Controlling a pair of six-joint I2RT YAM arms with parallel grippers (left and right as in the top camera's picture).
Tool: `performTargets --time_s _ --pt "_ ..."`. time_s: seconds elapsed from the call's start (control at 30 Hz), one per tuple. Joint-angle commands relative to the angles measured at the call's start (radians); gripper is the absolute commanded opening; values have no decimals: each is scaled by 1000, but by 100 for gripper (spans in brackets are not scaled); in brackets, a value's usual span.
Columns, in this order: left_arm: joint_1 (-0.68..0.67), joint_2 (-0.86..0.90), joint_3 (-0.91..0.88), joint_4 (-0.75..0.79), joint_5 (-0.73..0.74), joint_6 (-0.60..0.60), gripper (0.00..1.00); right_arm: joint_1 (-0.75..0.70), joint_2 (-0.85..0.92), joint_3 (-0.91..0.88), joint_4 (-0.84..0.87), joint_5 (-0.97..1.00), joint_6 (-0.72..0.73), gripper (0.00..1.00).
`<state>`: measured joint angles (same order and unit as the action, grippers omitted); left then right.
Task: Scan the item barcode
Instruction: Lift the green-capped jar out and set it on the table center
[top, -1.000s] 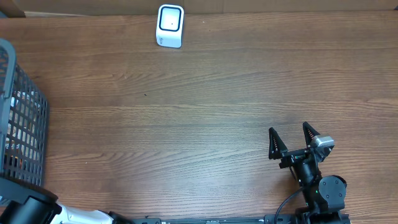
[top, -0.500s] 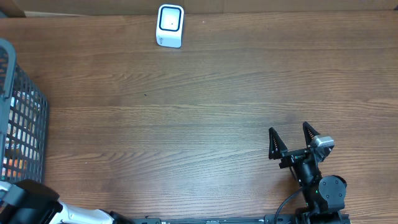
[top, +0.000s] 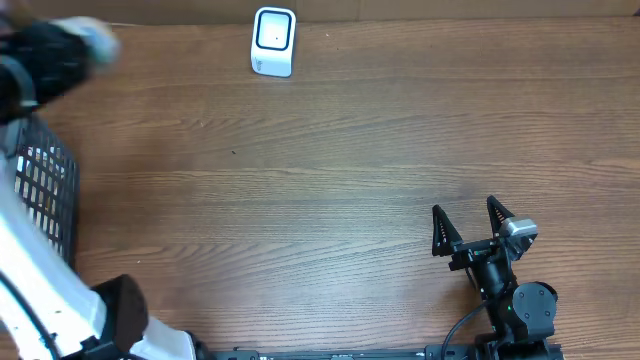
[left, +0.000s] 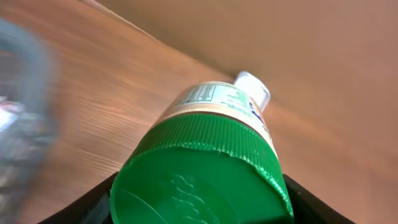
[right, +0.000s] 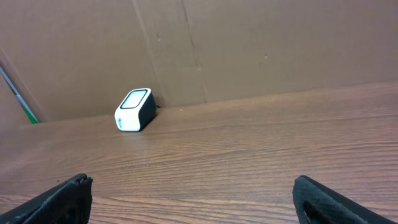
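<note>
The left pincer (left: 199, 214) pinches a jar (left: 214, 102) by its green lid (left: 193, 180), one dark finger at each side of the cap. This leaves the whole label (left: 205, 94) bare, which suits a job that depends on showing print to a reader. From the left wrist view the jar points away from the camera toward the white scanner (left: 253, 86), which peeps out just past the jar's far end, so the item is roughly lined up with its target but looks well apart from it. In the overhead view that arm is a blur over the far-left corner of the worktop (top: 350, 180), above the wire basket (top: 45, 185), and the jar itself cannot be picked out there. The scanner (top: 273, 40) stands at the back edge with its window facing up and forward, presumably so that an item carried in from the front can be presented label-down. Some fine print shows on the label, but whether it is the barcode cannot be told. The right pincer (top: 466, 228) rests near the front right, fingers spread wide with nothing between them, parked out of the path to the scanner. The carry across and the turn of the right face toward the window look yet to be done, and a grip on a ribbed cap may let the jar twist.
</note>
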<state>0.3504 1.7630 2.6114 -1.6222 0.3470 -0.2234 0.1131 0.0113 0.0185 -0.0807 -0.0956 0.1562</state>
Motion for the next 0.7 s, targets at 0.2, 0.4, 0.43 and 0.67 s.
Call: performTargets --time_s 0.2,0.4,0.43,0.67 --pt "-495 100 -111 -65 -116 96 41 5 -8 -10 4 12 -4 100" --pt "-696 240 -358 -27 -144 87 38 5 -8 -10 4 12 -4 100" --pt "-710 252 -384 -9 -144 84 38 5 -8 -10 4 12 -4 100" --pt "-790 362 -644 243 -153 35 39 5 -8 -10 4 12 -4 100"
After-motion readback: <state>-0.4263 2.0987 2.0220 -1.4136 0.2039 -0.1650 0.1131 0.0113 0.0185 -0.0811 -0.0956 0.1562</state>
